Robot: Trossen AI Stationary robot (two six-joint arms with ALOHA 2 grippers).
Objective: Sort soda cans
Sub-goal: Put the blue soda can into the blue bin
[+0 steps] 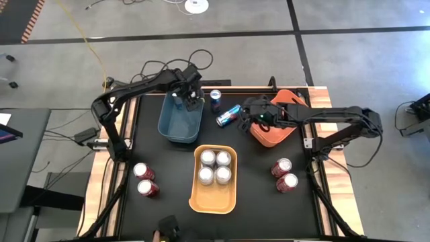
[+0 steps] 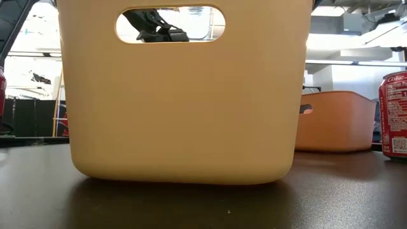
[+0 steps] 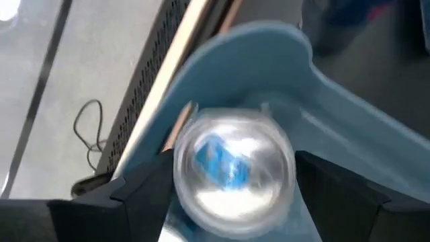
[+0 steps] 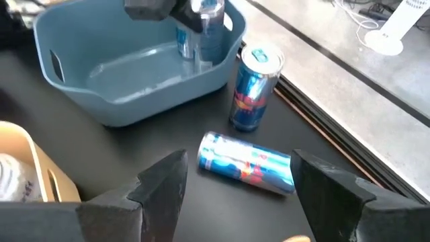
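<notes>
The left gripper [image 1: 183, 95] hung over the teal bin [image 1: 176, 124], fingers seemingly loosening round a blue can [image 3: 234, 171] for dropping, while the right gripper [image 4: 235, 180], fingers apart, lined up over a toppled blue can [image 4: 246, 162].

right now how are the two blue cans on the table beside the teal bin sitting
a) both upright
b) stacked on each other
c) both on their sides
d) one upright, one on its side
d: the right wrist view shows one blue can standing upright near the teal bin, and the other blue can lying on its side on the table, closer to the open right gripper.
</notes>
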